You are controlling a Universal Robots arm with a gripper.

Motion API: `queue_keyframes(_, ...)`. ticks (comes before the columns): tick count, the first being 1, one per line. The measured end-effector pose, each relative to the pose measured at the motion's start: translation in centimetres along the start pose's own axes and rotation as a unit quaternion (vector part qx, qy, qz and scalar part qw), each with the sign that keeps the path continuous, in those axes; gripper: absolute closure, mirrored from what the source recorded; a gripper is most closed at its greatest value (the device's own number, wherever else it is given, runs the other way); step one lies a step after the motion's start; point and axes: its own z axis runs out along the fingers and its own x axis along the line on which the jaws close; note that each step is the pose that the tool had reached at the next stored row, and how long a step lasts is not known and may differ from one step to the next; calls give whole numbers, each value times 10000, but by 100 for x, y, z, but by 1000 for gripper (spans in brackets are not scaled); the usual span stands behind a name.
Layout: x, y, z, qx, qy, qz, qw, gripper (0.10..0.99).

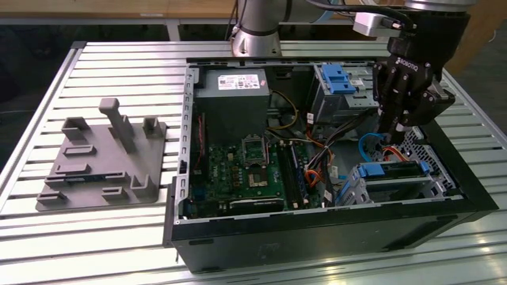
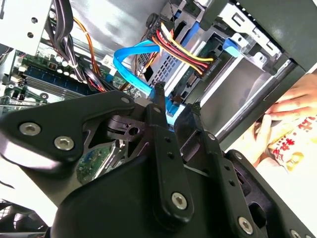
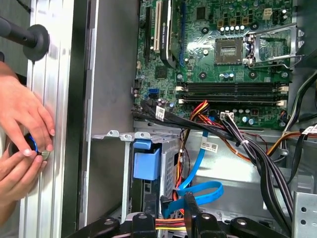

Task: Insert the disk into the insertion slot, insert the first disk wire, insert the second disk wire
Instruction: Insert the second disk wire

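Inside the open black computer tower (image 1: 317, 234) lying on its side on the ribbed metal table (image 1: 119, 65), we saw the flat silver hard drive in its bright blue plastic caddy (image 1: 393, 170) already seated in the boxy grey perforated sheet-metal drive cage (image 1: 431, 160), toward four o'clock in the exterior view. The black robot gripper (image 1: 393, 126) hung just above that cage, at about two o'clock, its fingers pointing down into the case.

In the second wrist view, the gripper (image 2: 177, 101) had its two black fingers (image 2: 159, 106) drawn close together around the flat end of a bright blue ribbon-like data cable (image 2: 130, 58); we judged the jaws still part open around that cable. Just beyond it, a bundle of red, yellow and black power wires (image 2: 184, 52) ended in a black plug at the edge of the drive.

In the first wrist view, the blue cable (image 3: 200, 191) looped near the fingertips, beside the blue caddy (image 3: 147, 162) in its cage. The green motherboard (image 3: 218, 59) filled the space beyond.

A taller grey metal bay with a blue latch (image 1: 339, 80) stood at one o'clock in the exterior view. A grey plastic fixture tray (image 1: 103, 160) lay on the table at nine o'clock. A person's hands (image 3: 22, 144) rested on the table edge outside the case.
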Motion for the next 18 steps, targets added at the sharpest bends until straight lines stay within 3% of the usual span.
queue_keyframes(8, -2, 0, 4, 27, 22, -86, 10000, 729)
queue_keyframes(15, -9, 1, 3, 28, 92, -99, 9999, 729)
queue_keyframes(17, -11, 1, 3, 29, 112, -103, 9999, 741)
queue_keyframes(18, -11, 1, 3, 29, 121, -106, 9999, 816)
